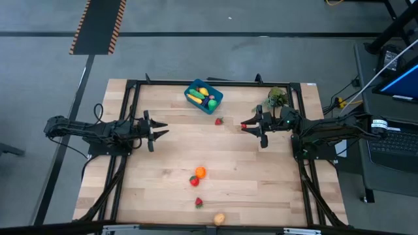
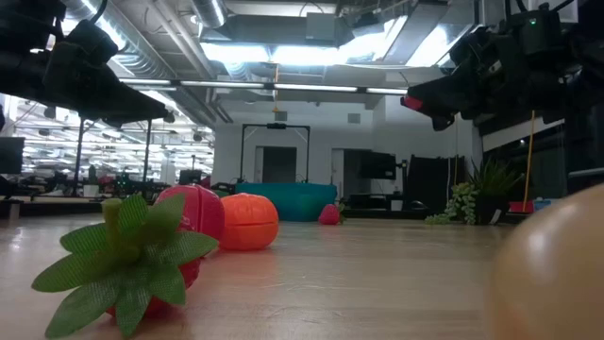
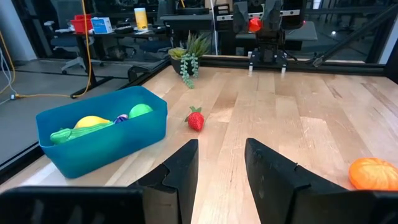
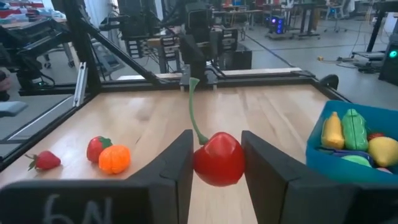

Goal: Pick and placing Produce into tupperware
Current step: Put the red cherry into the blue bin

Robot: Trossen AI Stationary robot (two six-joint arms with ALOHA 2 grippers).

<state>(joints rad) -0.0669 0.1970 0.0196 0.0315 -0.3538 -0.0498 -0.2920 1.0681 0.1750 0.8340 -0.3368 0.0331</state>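
Stock as I read it from my station: one blue rectangular plastic tupperware with rounded corners [image 1: 203,96], sitting at upper centre of the high view near the far edge of the pale wooden slatted table [image 1: 163,189], tilted a little against the table edges, already holding yellow, green and purple toy produce [image 1: 201,95]; one small red toy strawberry [image 1: 219,121] on the boards just below and right of the tupperware, apart from it; one orange toy fruit [image 1: 200,172] at lower centre, touching or just beside a red toy tomato with a green top [image 1: 194,181]; one further red toy strawberry with green leaves [image 1: 198,203] lower still; one tan rounded toy [image 1: 219,219] at the bottom edge of the table. My right gripper [image 1: 244,126], right of centre in the high view and raised above the table, is pinching a glossy red toy cherry with a long green stem [image 4: 218,158] between its two dark fingers. My left gripper [image 1: 163,128], left of centre and level with the right one, has its fingers slightly parted with nothing between them. One grey-green leafy plant sprig [image 1: 277,96] at the upper right corner of the table, behind the right arm
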